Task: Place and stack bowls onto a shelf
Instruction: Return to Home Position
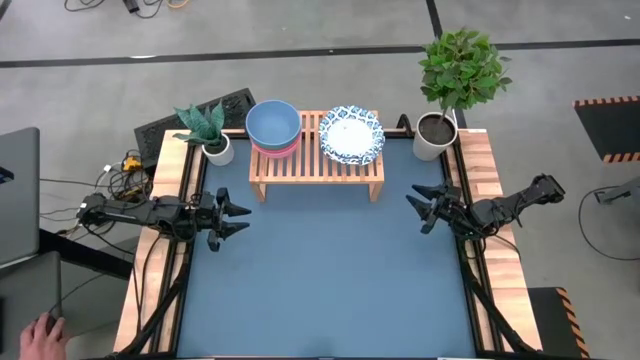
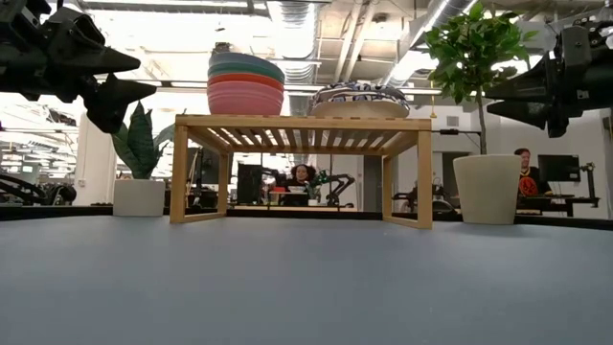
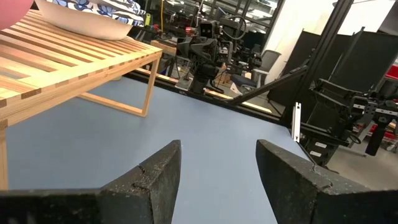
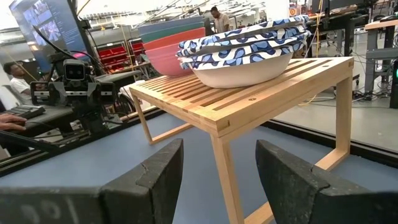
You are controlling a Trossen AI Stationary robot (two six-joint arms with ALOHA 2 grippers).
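**A:** Where's everything sitting right now?

**B:** The shelf point(image 1: 310, 160) is sitting at 12 o'clock on the table point(image 1: 320, 285). On its 9 o'clock end the blue, teal and red bowls are nesting in the pink bowl point(image 2: 245, 99). On its 3 o'clock end the two white patterned bowls point(image 1: 351, 134) are nesting together. The left gripper point(image 1: 240, 219) is hanging at 9 o'clock and the right gripper point(image 1: 418, 210) at 3, both partly open and carrying nothing.

**A:** And if one needs regrabbing?

**B:** I'm guessing they're stiff, smooth, kinda slippery, chippable and fairly light. I'd be pinching the top bowl's rim, one finger inside and one outside.
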